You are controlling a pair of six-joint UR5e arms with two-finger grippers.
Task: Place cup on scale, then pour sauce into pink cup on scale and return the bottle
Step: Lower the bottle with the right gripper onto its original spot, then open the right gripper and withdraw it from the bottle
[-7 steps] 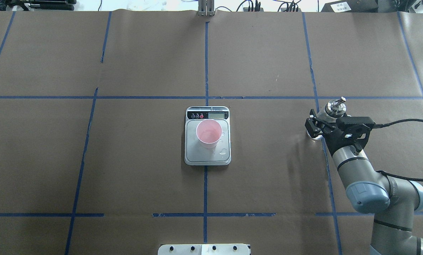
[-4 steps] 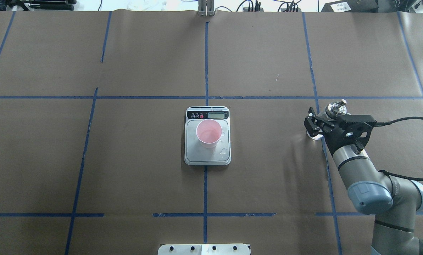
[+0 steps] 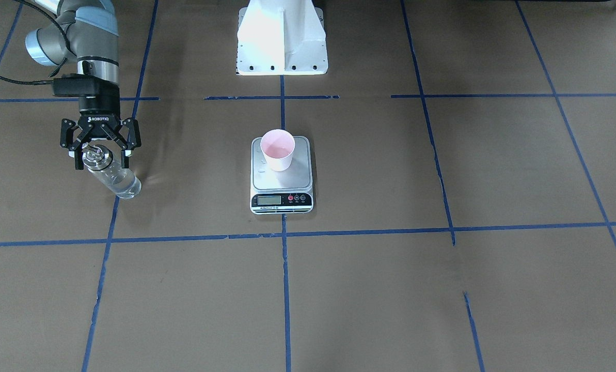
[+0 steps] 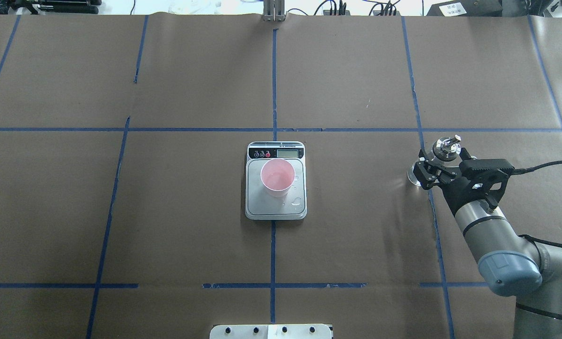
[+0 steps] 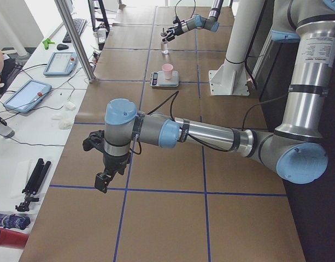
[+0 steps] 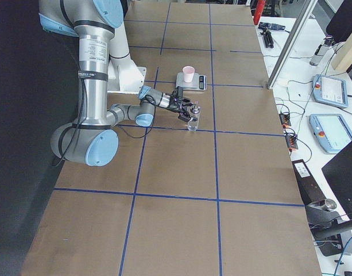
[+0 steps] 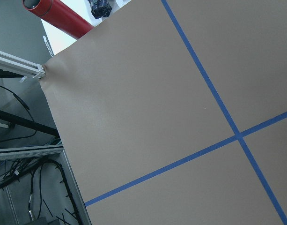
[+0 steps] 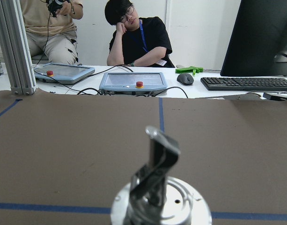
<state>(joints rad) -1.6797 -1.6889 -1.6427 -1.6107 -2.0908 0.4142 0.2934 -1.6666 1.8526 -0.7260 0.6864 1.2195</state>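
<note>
Bottle (image 3: pixel 113 177): clear glass, silver pourer | cup (image 3: pixel 277 150): pink, on scale (image 3: pixel 282 182)

Overhead from behind, front view opposite, both centred on scale (image 4: pixel 263 207), side views along table (image 4: pixel 191 212)

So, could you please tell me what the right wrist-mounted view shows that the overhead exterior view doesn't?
Only the wrist view shows two people seated behind tablets, a keyboard and a monitor. Only the overhead view shows the cup on the scale, drops beside it, and the right gripper, fingers open, flanking the bottle. Both show the bottle's metal pourer and the brown, blue-taped table.
</note>
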